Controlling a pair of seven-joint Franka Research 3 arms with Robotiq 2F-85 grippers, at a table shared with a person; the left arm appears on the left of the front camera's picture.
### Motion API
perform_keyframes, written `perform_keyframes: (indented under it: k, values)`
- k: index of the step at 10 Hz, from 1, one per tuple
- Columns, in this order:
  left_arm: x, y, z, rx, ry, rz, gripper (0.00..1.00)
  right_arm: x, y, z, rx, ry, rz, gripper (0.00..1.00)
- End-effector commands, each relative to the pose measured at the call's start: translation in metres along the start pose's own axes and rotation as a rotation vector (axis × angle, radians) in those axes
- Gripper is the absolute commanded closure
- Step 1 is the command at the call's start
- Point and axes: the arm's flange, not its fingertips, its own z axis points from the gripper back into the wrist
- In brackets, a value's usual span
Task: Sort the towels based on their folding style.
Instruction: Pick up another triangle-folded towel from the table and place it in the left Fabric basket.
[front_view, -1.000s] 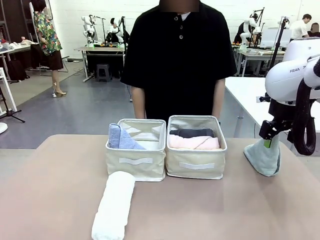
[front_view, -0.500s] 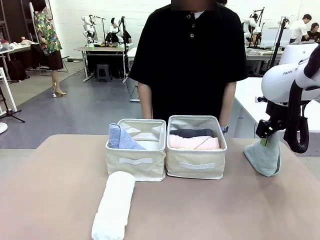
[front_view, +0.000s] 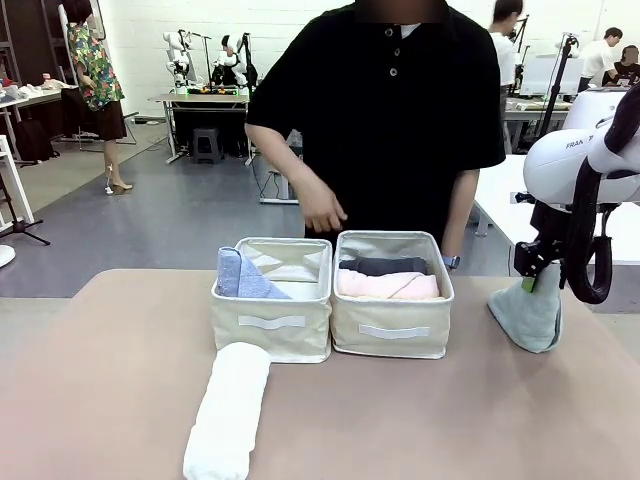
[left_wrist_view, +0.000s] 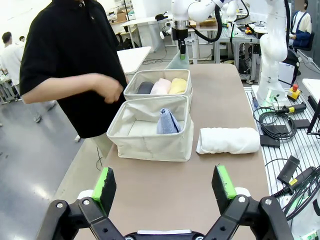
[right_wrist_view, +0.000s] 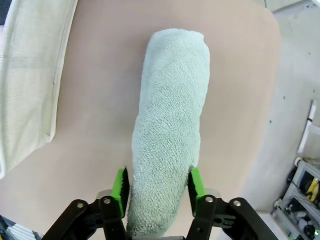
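**Right gripper (right_wrist_view: 157, 186) on the pale green towel (right_wrist_view: 170, 125), right of the right basket (front_view: 392, 330)**

The cone-folded towel stood on the table to the right of that basket and apart from it. Its long axis was near upright, in line with the gripper fingers above. The green pads flanked the tip and appeared to press both sides. The left gripper (left_wrist_view: 165, 185), well apart from the basket, stood wide.

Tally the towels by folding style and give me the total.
Rolled: 4 (white towel, dark grey towel, pink towel, yellow towel)
Cone-folded: 2 (lavender-blue towel, pale grey-green towel)
Total: 6
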Motion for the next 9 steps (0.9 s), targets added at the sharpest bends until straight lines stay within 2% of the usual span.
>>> perform_keyframes:
  k: [1, 2, 3, 6, 8, 9]
  values:
    - [-0.001, -0.004, -0.001, 0.002, 0.019, -0.003, 0.0, 0.002, -0.005, -0.003, 0.025, -0.017, 0.018, 1.0]
    - [-0.001, -0.004, -0.001, 0.002, 0.019, -0.003, 0.0, 0.001, -0.005, -0.003, 0.028, -0.015, 0.02, 0.87]
    - [-0.001, -0.004, -0.001, 0.002, 0.019, -0.003, 0.0, 0.0, -0.006, -0.004, 0.03, -0.013, 0.021, 0.98]
    - [-0.001, -0.004, -0.001, 0.002, 0.019, -0.003, 0.0, -0.006, -0.006, 0.004, 0.046, -0.016, 0.031, 1.0]
    - [-0.001, -0.004, -0.001, 0.002, 0.019, -0.003, 0.0, -0.038, 0.009, 0.057, 0.05, -0.007, 0.105, 0.97]
    - [-0.001, -0.004, -0.001, 0.002, 0.019, -0.003, 0.0, -0.066, 0.021, 0.094, 0.033, -0.034, 0.216, 0.97]
